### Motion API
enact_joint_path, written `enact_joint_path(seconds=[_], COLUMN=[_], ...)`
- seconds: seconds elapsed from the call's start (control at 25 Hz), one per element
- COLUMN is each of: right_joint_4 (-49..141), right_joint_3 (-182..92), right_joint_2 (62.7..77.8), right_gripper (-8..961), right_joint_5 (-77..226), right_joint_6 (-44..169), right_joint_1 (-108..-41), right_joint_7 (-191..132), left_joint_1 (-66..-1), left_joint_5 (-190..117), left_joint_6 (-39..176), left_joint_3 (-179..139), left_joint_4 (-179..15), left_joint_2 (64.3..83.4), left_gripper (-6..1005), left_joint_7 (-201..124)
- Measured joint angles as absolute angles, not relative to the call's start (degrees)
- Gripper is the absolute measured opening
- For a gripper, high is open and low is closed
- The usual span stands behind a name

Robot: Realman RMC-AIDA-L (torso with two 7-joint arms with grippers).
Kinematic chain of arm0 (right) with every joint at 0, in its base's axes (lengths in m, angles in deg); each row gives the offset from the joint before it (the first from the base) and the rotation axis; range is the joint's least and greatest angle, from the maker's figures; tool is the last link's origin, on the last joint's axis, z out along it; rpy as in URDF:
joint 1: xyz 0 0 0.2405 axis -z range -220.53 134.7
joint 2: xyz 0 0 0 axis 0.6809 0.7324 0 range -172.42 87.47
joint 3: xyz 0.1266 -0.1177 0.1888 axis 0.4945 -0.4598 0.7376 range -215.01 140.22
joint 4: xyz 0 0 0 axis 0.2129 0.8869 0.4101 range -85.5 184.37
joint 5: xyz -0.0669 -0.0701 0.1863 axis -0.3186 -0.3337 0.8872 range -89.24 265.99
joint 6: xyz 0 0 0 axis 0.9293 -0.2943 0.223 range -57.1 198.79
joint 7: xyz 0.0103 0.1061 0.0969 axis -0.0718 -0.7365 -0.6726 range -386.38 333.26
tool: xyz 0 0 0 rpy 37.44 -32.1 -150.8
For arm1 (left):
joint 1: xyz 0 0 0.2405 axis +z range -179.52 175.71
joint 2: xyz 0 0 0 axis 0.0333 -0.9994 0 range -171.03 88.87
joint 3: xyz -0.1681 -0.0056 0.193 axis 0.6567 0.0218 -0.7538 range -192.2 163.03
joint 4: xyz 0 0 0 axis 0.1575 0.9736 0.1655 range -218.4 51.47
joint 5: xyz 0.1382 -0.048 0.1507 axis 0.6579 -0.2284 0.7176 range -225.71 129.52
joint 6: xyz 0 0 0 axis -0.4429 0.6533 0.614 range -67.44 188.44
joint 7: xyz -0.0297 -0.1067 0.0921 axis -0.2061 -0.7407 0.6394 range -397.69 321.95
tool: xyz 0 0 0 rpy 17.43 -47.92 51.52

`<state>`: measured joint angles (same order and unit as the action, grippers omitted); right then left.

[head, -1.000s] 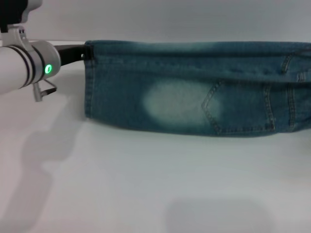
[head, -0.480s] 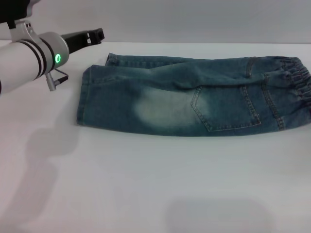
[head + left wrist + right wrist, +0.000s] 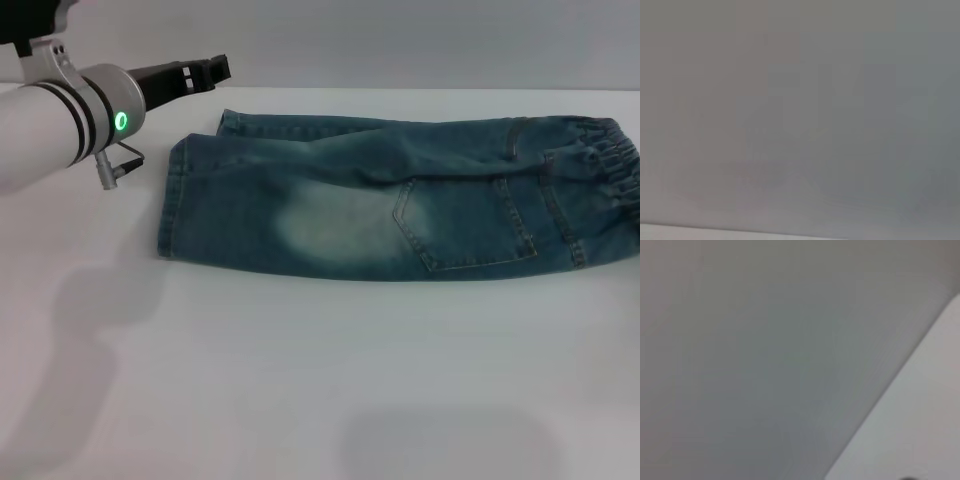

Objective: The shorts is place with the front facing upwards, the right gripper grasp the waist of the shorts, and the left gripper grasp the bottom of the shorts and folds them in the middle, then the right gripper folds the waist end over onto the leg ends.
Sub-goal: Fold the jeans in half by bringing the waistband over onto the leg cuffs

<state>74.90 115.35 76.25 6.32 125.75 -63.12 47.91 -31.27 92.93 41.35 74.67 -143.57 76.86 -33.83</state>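
You are between the two folds. The long blue denim shorts (image 3: 400,200) lie flat on the white table (image 3: 300,380), already doubled lengthwise, with one pale faded patch and a stitched pocket facing up. In the head view their long axis runs from 9 o'clock to 3 o'clock: the straight hemmed leg ends (image 3: 172,200) point to 9 o'clock, the gathered elastic waist (image 3: 612,165) to 3 o'clock.

The black pronged left gripper (image 3: 205,70), on its silver-white arm with the green ring, hovers at 10 o'clock, apart from the cloth, holding nothing; you cannot tell its finger spacing. The right gripper is not in view.

Judged next move: bring the right gripper onto the waist and carry it over to the leg ends.
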Motion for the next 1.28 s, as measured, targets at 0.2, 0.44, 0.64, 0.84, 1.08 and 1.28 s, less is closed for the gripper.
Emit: enact_joint_path(seconds=[0.2, 0.44, 0.64, 0.84, 1.08, 1.28], right_joint_4=[74.4, 73.3, 72.0, 71.1, 70.8, 70.7], right_joint_3=[114.4, 113.7, 113.6, 113.6, 113.6, 113.6], right_joint_2=[76.25, 76.03, 75.88, 75.86, 76.07, 76.02], right_gripper=[584, 583, 582, 581, 581, 580], right_joint_5=[6.3, 6.3, 6.3, 6.3, 6.4, 6.4], right_joint_6=[125.4, 125.0, 123.3, 122.2, 121.9, 120.6], right_joint_1=[-62.9, -64.3, -65.7, -66.2, -65.8, -66.5], right_joint_7=[47.4, 46.3, 46.2, 44.9, 44.3, 44.3], left_joint_1=[-31.2, -31.2, -30.8, -29.8, -29.7, -29.8], left_joint_5=[92.9, 92.9, 92.9, 92.9, 92.9, 92.9], left_joint_6=[40.7, 40.6, 40.3, 39.1, 38.8, 38.8], left_joint_3=[73.6, 73.3, 73.1, 73.4, 73.5, 73.5], left_joint_4=[-143.7, -143.7, -144.3, -146.1, -146.4, -146.2], left_joint_2=[76.87, 76.87, 76.87, 76.79, 76.72, 76.69], left_gripper=[617, 618, 618, 617, 616, 616], left_joint_7=[-33.8, -33.8, -33.7, -33.2, -31.8, -31.7])
